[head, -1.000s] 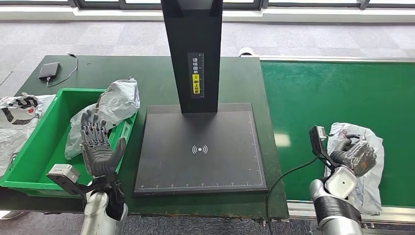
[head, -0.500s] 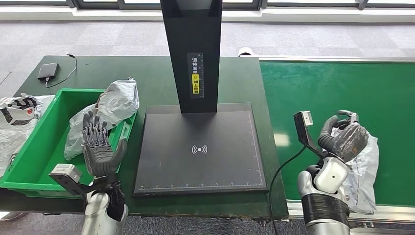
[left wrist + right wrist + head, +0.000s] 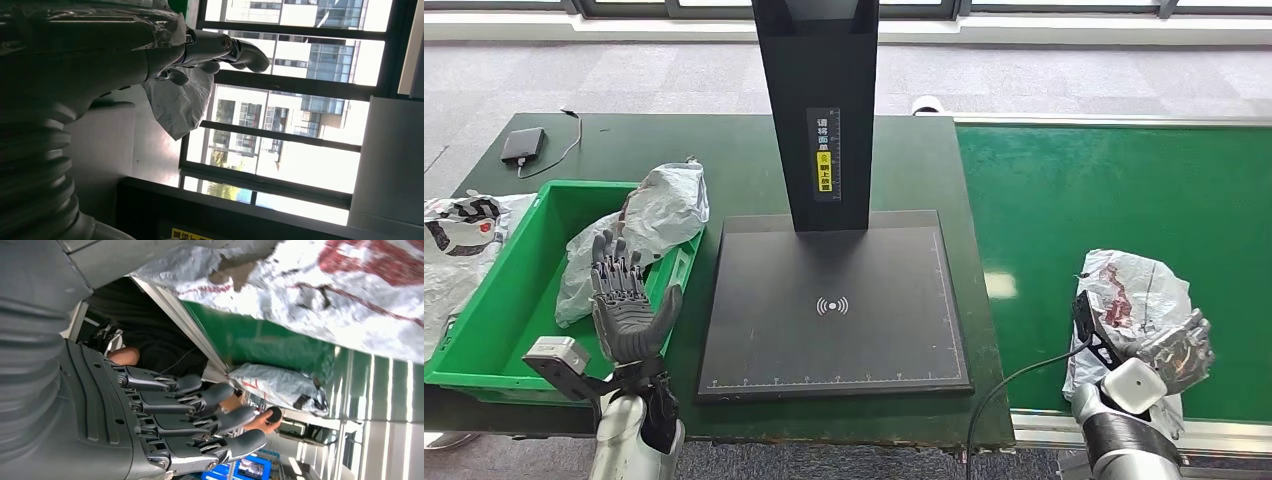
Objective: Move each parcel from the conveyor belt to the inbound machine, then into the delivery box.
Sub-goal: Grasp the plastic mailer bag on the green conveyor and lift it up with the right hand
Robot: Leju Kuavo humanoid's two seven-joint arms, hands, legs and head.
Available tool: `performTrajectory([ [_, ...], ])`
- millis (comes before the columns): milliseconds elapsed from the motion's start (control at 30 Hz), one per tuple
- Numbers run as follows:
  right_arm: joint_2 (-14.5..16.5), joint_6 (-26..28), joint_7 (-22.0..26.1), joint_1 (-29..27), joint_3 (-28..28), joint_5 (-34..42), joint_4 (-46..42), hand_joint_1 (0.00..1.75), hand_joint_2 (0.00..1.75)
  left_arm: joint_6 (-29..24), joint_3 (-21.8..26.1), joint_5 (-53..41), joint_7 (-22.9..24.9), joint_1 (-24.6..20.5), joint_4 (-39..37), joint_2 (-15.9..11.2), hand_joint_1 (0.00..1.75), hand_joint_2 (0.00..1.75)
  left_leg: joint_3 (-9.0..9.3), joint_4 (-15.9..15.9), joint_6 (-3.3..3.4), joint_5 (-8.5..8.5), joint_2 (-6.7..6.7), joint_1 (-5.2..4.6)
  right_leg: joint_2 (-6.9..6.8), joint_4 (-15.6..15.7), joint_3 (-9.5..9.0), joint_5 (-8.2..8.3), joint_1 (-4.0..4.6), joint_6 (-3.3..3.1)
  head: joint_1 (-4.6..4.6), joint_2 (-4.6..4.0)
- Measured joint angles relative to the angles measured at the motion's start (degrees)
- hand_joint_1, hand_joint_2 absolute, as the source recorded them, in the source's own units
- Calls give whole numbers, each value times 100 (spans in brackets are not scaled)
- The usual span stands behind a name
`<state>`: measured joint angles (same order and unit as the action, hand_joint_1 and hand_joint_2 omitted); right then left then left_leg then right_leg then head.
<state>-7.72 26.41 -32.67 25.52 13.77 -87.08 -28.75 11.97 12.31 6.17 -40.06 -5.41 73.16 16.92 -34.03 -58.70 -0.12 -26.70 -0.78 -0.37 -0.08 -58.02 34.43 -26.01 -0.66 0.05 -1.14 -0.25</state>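
A crumpled grey-white parcel (image 3: pixel 1127 290) with red print lies on the green conveyor belt (image 3: pixel 1114 190) near its front edge. My right hand (image 3: pixel 1181 350) is at the parcel's near right corner, fingers straight and apart, holding nothing. The right wrist view has those fingers (image 3: pixel 200 415) stretched out beside the parcel (image 3: pixel 350 295). My left hand (image 3: pixel 629 305) stands open, fingers up, over the right rim of the green delivery box (image 3: pixel 494 300). A grey parcel (image 3: pixel 646 215) lies in that box against its far right corner. The black inbound machine plate (image 3: pixel 834 300) is bare.
The machine's black column (image 3: pixel 816 110) rises behind the plate. Another parcel (image 3: pixel 459 235) lies left of the box, and a power bank (image 3: pixel 524 145) with its cable sits at the table's back left. A further parcel (image 3: pixel 280 385) lies along the belt, with a person's hand (image 3: pixel 252 421) near it.
My right hand gripped the parcel from above, lifted its edge, then let go and dropped to the parcel's near right corner. The parcel shifted slightly left. My left hand stayed still.
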Motion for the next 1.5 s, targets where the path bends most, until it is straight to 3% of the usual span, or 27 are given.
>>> performTrajectory([
  [367, -34, -691, 120, 176, 376, -15, 549, 0, 175, -218, 0, -156, 0, -2, -65, 2, 0, 175, 3, 3, -3, 3, 9, 4, 5, 0, -1, -1, 2, 1, 0, 0],
  [633, -37, -765, 139, 184, 483, -15, 681, 0, 175, -243, 0, -171, 0, -3, -133, 2, 0, 175, 2, 2, -2, 2, 8, 2, 5, 0, -1, -2, 1, 1, 1, 0],
  [667, -37, -792, 195, 186, 492, -9, 691, 27, 175, -239, 0, -171, 0, -3, -139, 2, 0, 175, 2, 2, -2, 2, 8, 2, 5, 0, -1, -2, 1, 2, 1, 0],
  [767, -27, -1055, 747, 204, 580, 49, 718, 158, 175, -181, 0, -169, 0, -5, -166, 2, 0, 175, 2, 2, -2, 2, 11, 3, 7, 0, -1, -2, 2, 1, 1, 0],
  [800, -18, -1160, 978, 215, 632, 74, 724, 175, 175, -157, 0, -170, 0, -7, -176, 2, 0, 175, 3, 2, -2, 2, 14, 3, 8, 0, -1, -2, 2, 1, 0, 0],
  [933, 29, -1363, 1441, 244, 820, 131, 744, 175, 175, -126, 0, -196, 0, -9, -214, 2, 0, 175, 5, 2, -2, 2, 18, 3, 11, 0, -1, -1, 2, 1, 1, 0],
  [1300, 91, -1334, 1585, 290, 1130, 60, 759, 175, 175, -140, 0, -262, 0, -16, -314, 2, 0, 175, 5, 2, -2, 2, 18, 3, 13, 0, -1, -1, 2, 2, 1, 0],
  [1400, 120, -1111, 1642, 290, 1204, 33, 759, 175, 175, -162, 0, -262, 0, -17, -347, 2, 0, 175, 5, 2, -2, 2, 18, 3, 13, 0, -1, -1, 2, 2, 1, 0],
  [1500, 202, -477, 1834, 287, 1248, 15, 708, 175, 175, -202, 0, -261, 0, -16, -360, 2, 0, 175, 3, 3, -2, 2, 18, 3, 13, -1, -1, -1, 2, 1, 1, 1],
])
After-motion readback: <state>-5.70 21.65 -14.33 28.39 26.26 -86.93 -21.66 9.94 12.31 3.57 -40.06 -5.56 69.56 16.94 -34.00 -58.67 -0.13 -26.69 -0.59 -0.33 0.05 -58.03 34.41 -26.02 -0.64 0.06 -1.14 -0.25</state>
